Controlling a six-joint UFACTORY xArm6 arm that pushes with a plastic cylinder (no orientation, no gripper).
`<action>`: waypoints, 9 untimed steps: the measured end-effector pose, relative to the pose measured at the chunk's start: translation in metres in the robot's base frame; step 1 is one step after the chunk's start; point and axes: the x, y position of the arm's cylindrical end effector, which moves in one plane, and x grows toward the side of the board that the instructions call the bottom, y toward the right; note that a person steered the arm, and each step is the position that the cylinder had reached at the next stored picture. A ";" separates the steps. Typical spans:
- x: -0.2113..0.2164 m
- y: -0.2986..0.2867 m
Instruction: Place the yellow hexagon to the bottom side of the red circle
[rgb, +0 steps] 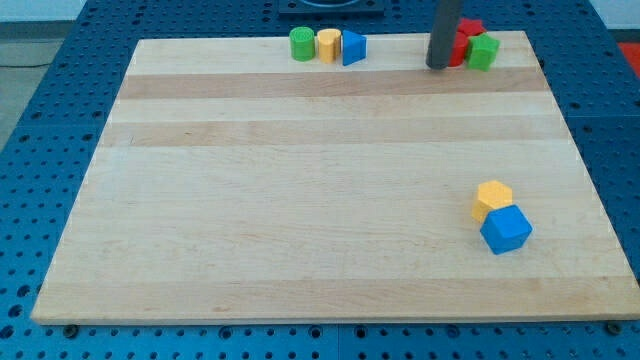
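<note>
Wooden board (300, 200), my tip (437, 66) half hiding red blocks (466, 38); no fingers visible.

This looks like a robotics lab or test bench. A pale wooden board (320, 190) lies on a blue metal desk (50, 120) drilled with a regular grid of holes, the sort used for bolting down equipment. Small coloured toy blocks sit on the board.

Dark rod upright near view's top right, my tip (437, 66) on board (upper end cropped)
</note>
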 end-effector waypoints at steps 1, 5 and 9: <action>0.008 -0.004; 0.211 0.085; 0.283 0.001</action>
